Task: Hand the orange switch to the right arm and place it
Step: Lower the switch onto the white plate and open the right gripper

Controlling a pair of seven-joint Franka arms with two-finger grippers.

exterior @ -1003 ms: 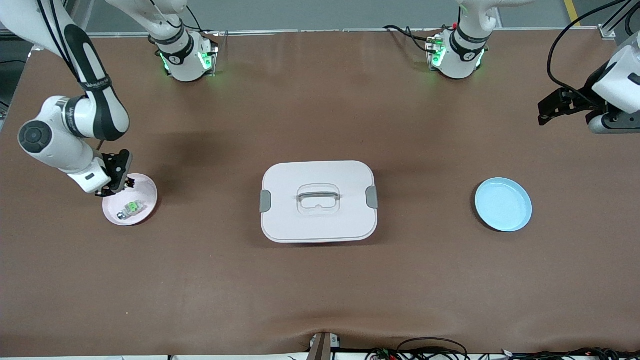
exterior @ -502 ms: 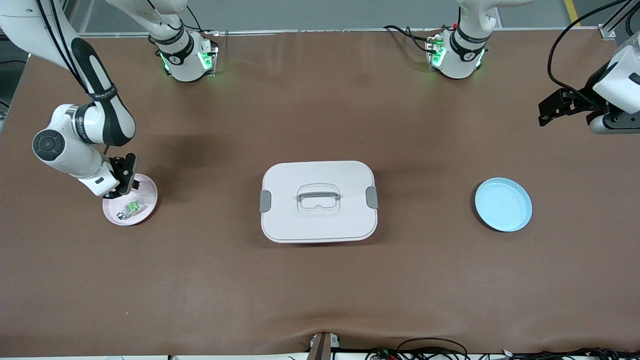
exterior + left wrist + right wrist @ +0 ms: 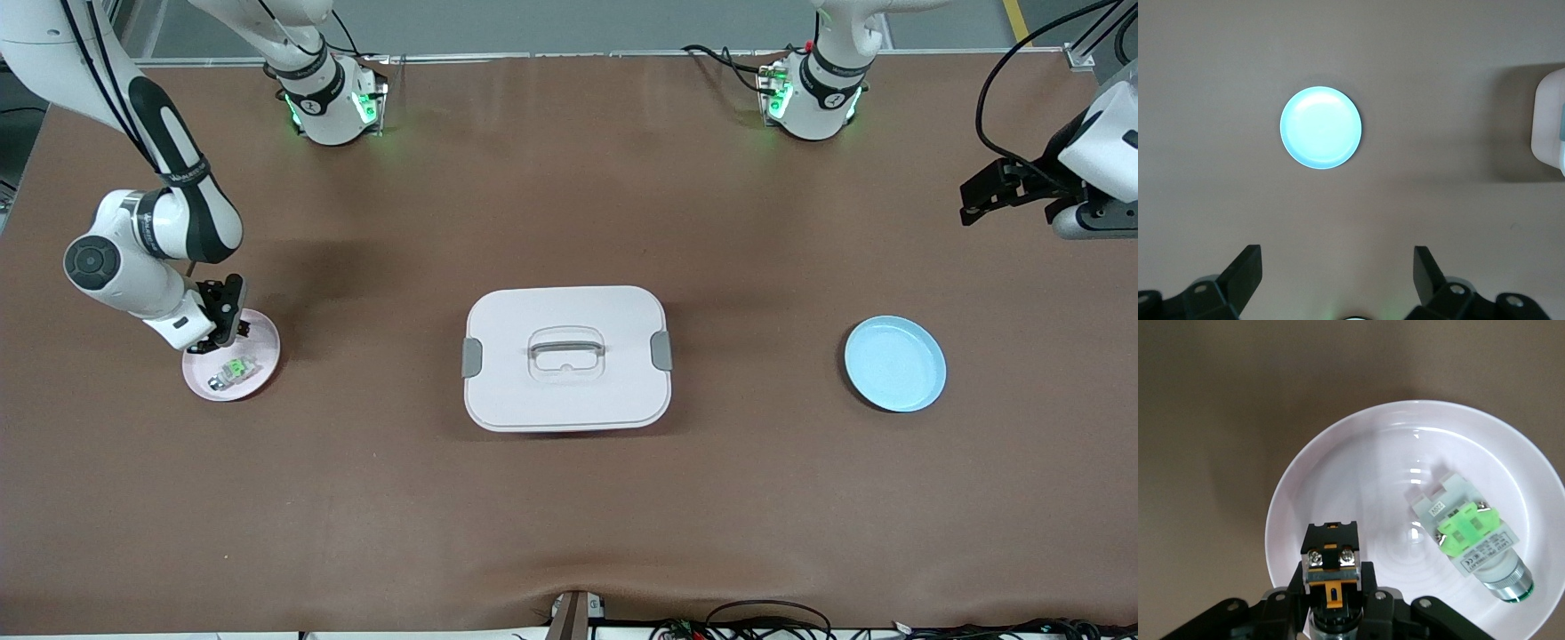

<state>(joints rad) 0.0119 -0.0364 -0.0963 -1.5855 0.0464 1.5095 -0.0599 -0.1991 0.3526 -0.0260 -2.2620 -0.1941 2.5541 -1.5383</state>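
The orange switch (image 3: 1331, 563), a small black block with orange-tan parts and two screws, sits between the fingers of my right gripper (image 3: 1333, 590), which is shut on it. In the front view the right gripper (image 3: 231, 322) hangs over the edge of the pink plate (image 3: 263, 354) at the right arm's end of the table. The plate (image 3: 1358, 460) also holds a whitish switch with a green top (image 3: 1468, 537). My left gripper (image 3: 975, 199) waits open and empty over bare table at the left arm's end, its fingers (image 3: 1245, 270) spread wide.
A white lidded box (image 3: 566, 356) with grey latches stands mid-table; its corner (image 3: 1548, 120) shows in the left wrist view. A light blue plate (image 3: 894, 364) lies toward the left arm's end, below the left gripper's camera (image 3: 1320, 127). Cables run along the table's near edge.
The right gripper has shifted a little toward the table's middle over the pink plate, with the orange switch in it. The left arm has barely moved.
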